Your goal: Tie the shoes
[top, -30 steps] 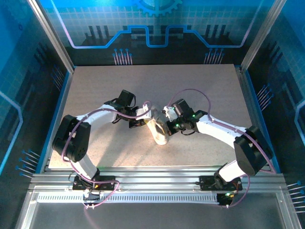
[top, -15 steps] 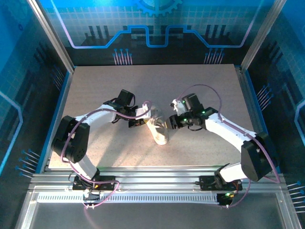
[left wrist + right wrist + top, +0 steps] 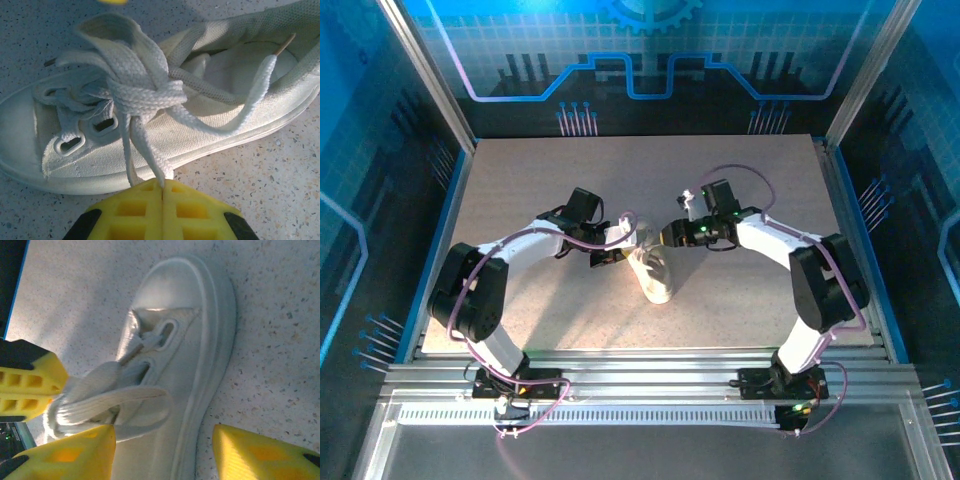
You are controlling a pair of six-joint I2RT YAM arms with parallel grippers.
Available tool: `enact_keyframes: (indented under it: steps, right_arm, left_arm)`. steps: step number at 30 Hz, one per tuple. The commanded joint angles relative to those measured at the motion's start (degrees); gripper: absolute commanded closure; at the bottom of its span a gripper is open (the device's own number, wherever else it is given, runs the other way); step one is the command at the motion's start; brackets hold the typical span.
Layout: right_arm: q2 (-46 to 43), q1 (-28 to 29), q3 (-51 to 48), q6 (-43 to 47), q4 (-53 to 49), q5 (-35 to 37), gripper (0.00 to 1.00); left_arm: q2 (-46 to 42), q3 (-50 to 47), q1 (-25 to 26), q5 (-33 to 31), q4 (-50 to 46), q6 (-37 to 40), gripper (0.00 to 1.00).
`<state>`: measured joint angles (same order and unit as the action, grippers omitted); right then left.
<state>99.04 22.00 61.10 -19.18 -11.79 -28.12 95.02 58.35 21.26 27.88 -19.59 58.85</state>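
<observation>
No words, numbers or brand marks are showing legibly anywhere. The back wall (image 3: pixel 640 60) is displaying just a blue gear-and-circuit drawing without letters, and the shoe (image 3: pixel 200 130) is showing plain white canvas with no logo.

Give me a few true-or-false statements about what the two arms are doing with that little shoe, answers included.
1. The left jaws are shut on a strand of the lace. True.
2. The right jaws are clamped shut on the toe of the sneaker. False: they stand open, one on either side of the sneaker, gripping nothing.
3. The sneaker lies on the table between the two arms. True.
4. Two shoes lie on the table. False: there is one white sneaker.
</observation>
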Motion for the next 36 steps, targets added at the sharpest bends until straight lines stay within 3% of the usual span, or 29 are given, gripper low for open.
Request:
enact_keyframes:
  steps: [1, 9, 12, 17, 20, 36]
  right_arm:
    - [2.51, -0.37, 3.00, -0.62, 2.14, -2.91, 0.46]
    - [6.09, -0.31, 3.68, -2.03, 6.43, -8.77, 0.47]
    - [6.86, -0.20, 4.06, -2.68, 7.39, -10.93, 0.54]
    - [5.92, -0.31, 3.21, -1.56, 5.72, -9.62, 0.88]
    - [3.91, -0.67, 2.04, -0.23, 4.25, -6.01, 1.00]
    - [-1.08, -0.29, -2.40, 2.83, -0.12, 6.55, 1.00]
  left_arm:
    - [0.41, 1.02, -0.25, 1.54, -0.61, 0.27, 1.00]
    - [0.73, 1.51, -0.32, 0.68, -1.07, 0.56, 1.00]
    - [0.90, 2.18, -0.25, 0.43, -1.67, 0.56, 1.00]
    - [0.62, 2.13, -0.25, -0.17, -1.91, 0.22, 1.00]
    - [0.21, 1.56, -0.25, -0.47, -1.77, -0.33, 1.00]
    - [0.62, -0.87, 0.80, -1.42, -0.49, -3.91, 1.00]
